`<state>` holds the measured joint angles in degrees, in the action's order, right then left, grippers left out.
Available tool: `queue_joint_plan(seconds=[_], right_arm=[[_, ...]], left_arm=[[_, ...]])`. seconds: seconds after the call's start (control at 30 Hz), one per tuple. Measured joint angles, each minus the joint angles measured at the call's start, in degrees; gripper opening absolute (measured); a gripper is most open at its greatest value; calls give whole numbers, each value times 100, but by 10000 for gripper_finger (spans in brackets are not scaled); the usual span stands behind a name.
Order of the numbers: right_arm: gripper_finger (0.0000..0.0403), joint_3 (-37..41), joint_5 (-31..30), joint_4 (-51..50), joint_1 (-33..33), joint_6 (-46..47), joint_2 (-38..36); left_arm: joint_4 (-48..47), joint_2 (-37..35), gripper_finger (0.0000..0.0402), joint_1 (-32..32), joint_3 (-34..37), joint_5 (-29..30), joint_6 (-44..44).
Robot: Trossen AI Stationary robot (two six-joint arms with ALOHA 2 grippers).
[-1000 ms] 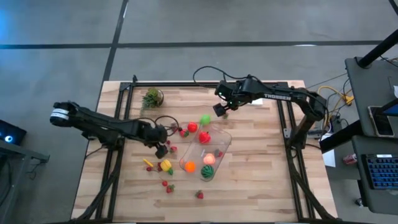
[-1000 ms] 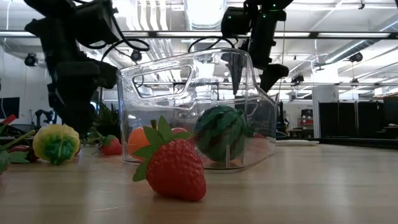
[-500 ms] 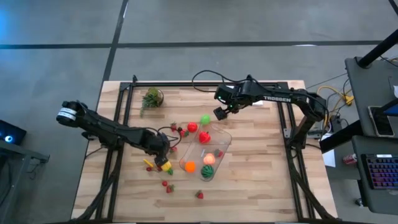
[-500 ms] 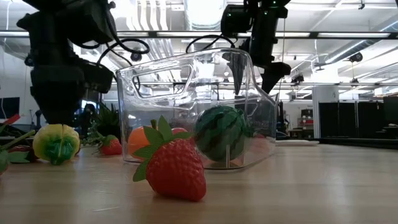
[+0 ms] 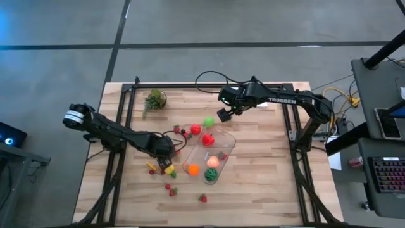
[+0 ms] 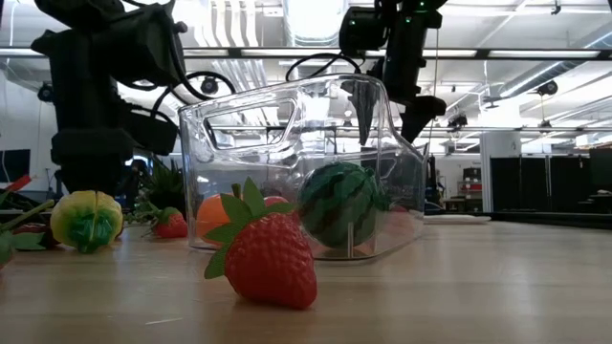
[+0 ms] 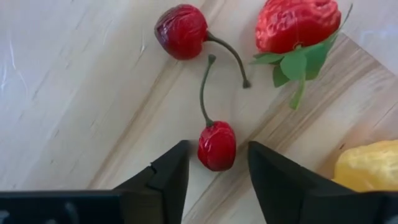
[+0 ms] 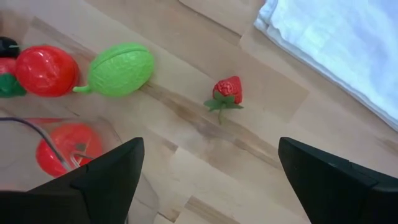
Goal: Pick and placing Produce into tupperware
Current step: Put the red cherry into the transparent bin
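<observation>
- The tupperware (image 5: 209,155) lies on the wooden counter (image 5: 266,190) a little right of centre, its long axis running diagonally in the high view, from the near left to the far right.
- Only the low view shows its clear wall (image 6: 287,143) side-on, with a dark green watermelon piece (image 6: 339,203) and an orange piece (image 6: 212,215) inside, and a large strawberry (image 6: 263,253) lying on the counter in front of it.
- The high view alone shows the spread of the Produce: a red piece (image 5: 196,129) and a green piece (image 5: 209,120) just beyond the tub, and a yellow piece (image 5: 168,168) beside its near-left end.
- Only the left wrist view shows a cherry (image 7: 216,144) lying between the fingers (image 7: 168,171) of the left gripper (image 7: 217,171), its stem pointing away from the gripper towards a second cherry (image 7: 181,31); a strawberry (image 7: 297,25) and the yellow piece (image 7: 368,167) lie nearby.
- The left gripper (image 5: 166,158) is low over the counter just left of the tub, its jaws narrowed around the cherry; whether they press on it cannot be told.
- The right gripper (image 5: 223,114) hangs above the counter beyond the tub's far end, jaws spread wide and holding nothing.
- The right wrist view alone shows a small strawberry (image 8: 227,92) on bare wood near a white cloth (image 8: 336,43).
</observation>
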<state>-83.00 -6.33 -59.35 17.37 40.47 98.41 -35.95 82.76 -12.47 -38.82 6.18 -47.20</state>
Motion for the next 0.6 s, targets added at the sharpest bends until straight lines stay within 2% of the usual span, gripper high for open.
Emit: queue_joint_plan(seconds=[0.23,0.6], right_arm=[[363,0,-127,4,0,0,0],[363,2,-124,-20,0,0,0]], left_arm=[[101,-144,118,11,23,248,11],[261,-126,66,9,23,262,142]])
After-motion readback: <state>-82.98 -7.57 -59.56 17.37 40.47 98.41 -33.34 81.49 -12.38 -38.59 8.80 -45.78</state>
